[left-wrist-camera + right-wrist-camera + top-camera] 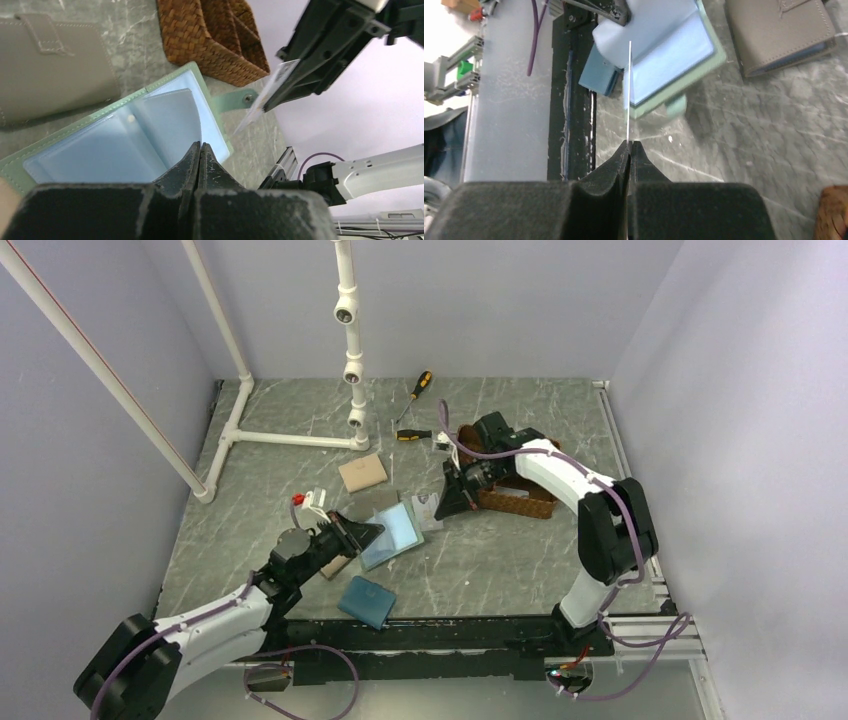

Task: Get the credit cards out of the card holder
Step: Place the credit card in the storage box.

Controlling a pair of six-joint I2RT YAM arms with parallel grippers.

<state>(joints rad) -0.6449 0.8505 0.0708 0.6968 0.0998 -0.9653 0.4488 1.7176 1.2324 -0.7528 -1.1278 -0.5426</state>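
As only an edge of the card (262, 97) is pinched in shut R jaws, it could be dropped if jolted; open holder (115, 145), above tabletop (500, 560), is pinned by shut L jaws.

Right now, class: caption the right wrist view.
Right gripper pinches a pale card edge-on, the open sage-green card holder beyond.

The sage-green square bifold card holder (165, 120) is pale blue-green inside, with green stitched edging. The thin whitish rectangular card (265, 92) has darker markings. The stone-look table (500, 570) is grey, marbled with white veins. The woven basket (210, 40) is orange-brown, the flat leather wallet (50, 65) taupe. The left hand (199, 150) and right hand (630, 145) are black.
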